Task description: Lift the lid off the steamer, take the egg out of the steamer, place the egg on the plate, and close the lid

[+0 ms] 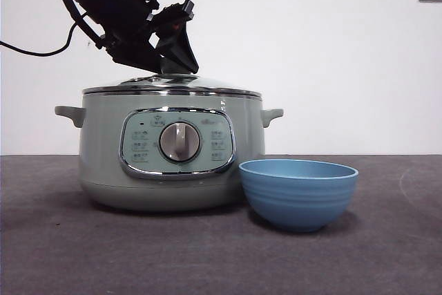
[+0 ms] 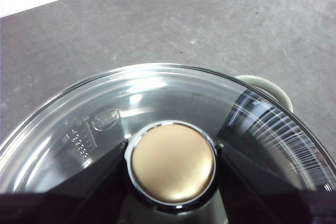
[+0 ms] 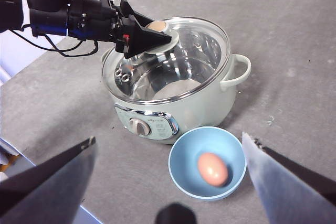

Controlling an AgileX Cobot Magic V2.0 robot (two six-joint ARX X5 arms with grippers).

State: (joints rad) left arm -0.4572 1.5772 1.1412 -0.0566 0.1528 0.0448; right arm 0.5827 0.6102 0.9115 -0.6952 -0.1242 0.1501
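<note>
From the front, I saw the left hand (image 1: 173, 67) down on top of the lid (image 1: 173, 85), which sat level on the steamer (image 1: 169, 157). The plate (image 1: 298, 193) stood on the surface (image 1: 69, 253) just beside the steamer, near its front right; its rim hid whatever lay inside.

Through the left wrist camera, the knob (image 2: 172, 162) filled the space between the two jaws, which stood close against it on either side. I judged the hand closed on the knob, though actual contact was hard to confirm. The lid's glass looked smooth and glossy, so the knob seemed the only sound place to take hold; I expected glass and chrome to be fairly heavy, rigid and breakable, and best released gently.

Through the right wrist camera, the right hand (image 3: 170, 182) hung well above the surface, jaws spread wide and holding nothing. The egg (image 3: 212, 168) lay in the plate, not in the steamer. It looked light, smooth and easily cracked. The lid appeared seated, so I judged only letting go remained.
</note>
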